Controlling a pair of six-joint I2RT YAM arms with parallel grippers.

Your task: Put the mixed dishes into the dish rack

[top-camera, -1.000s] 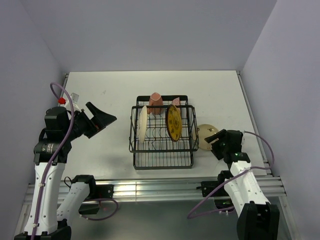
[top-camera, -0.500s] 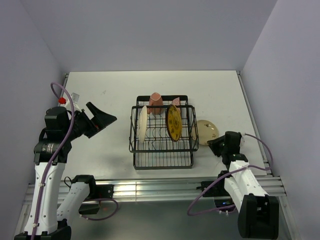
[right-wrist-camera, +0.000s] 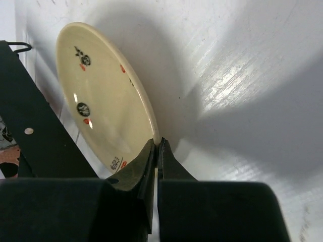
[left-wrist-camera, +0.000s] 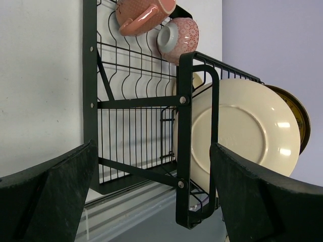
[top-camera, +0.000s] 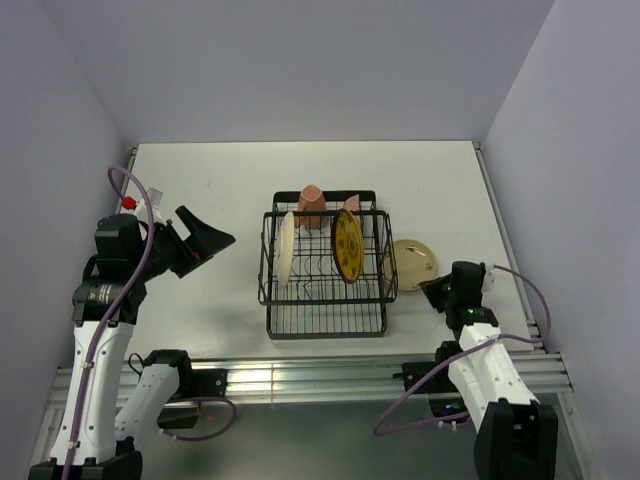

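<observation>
White tabletop (top-camera: pixel 220 180) fills the floor of a pale-walled booth, with both arms bolted at its near edge.

Low over that surface, the right gripper (right-wrist-camera: pixel 157 143) has its two black fingers drawn almost together, pinching the near rim of the loose cream plate (right-wrist-camera: pixel 101 106). This plate stretches away from the fingertips and to their left in the wrist view, with small dark and red marks on its face and a broad shadow on the table beside it. Beyond the plate's far edge stands the dish rack (top-camera: pixel 325 318), its black frame just beside the plate. I cannot tell whether the two touch, or whether the plate is lifted off the table.

The left gripper (left-wrist-camera: pixel 152 147) hangs above the table with its fingers spread wide and nothing between them. It points at the rack, which sits well apart in front of it. Nearest its fingertips, the racked cream plate (left-wrist-camera: pixel 237 131) stands on edge among the prongs. Behind that one, the yellow patterned plate (top-camera: pixel 347 245) is also upright. At the rack's back end, the pinkish mug (left-wrist-camera: pixel 141 12) lies tipped, and a small bowl (left-wrist-camera: pixel 179 33) with a pink pattern outside sits just beside it.
</observation>
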